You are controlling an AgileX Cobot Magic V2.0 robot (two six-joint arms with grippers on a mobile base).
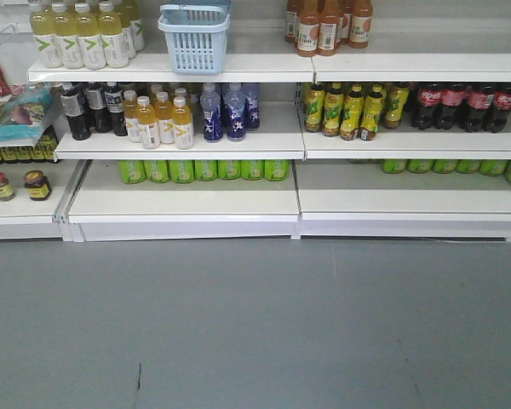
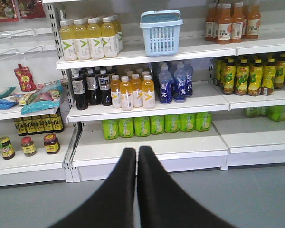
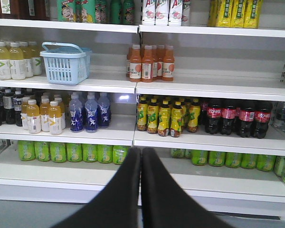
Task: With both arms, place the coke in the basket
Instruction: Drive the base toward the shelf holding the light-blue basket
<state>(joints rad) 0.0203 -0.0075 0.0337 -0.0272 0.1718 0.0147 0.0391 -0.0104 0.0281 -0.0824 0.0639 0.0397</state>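
The light blue slotted basket [image 1: 194, 44] stands on the upper shelf between pale yellow drink bottles and orange drink bottles; it also shows in the left wrist view as the basket [image 2: 160, 35] and in the right wrist view as the basket [image 3: 64, 66]. The coke is on the right of the middle shelf. My left gripper [image 2: 137, 151] is shut with nothing in it, held low in front of the bottom shelf, far from the basket. My right gripper [image 3: 141, 151] is likewise shut and empty, below the middle shelf. Neither arm appears in the front view.
Dark cola bottles with red labels [image 1: 464, 106] line the right of the middle shelf, next to yellow-labelled bottles [image 1: 349, 111]. Blue bottles [image 1: 230, 111], amber bottles [image 1: 157, 119] and green bottles [image 1: 204, 170] fill the left bays. Grey floor [image 1: 255, 324] lies before the shelves.
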